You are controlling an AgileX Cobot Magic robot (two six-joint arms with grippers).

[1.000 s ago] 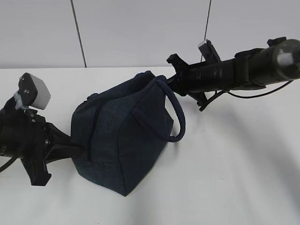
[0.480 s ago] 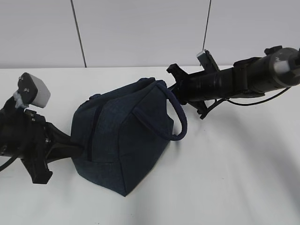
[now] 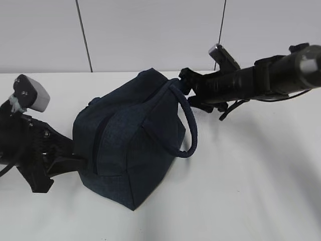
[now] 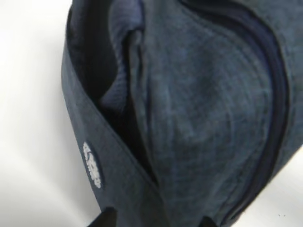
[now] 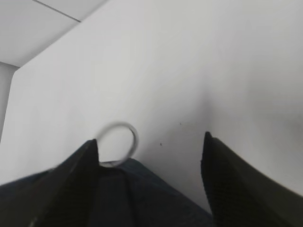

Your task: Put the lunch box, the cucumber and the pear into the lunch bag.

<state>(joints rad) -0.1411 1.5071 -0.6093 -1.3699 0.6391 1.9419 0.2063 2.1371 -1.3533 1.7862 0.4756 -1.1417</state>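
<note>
Seemingly zipped, the lunch bag (image 3: 130, 145) hides its contents, if any.

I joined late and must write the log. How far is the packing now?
No lunch box, cucumber or pear shows on the table, so they are probably inside the lunch bag, whose zipper looks shut. The right hand stands open by the ring pull; the left hand sits against the bag. Only withdrawing seems left.
</note>
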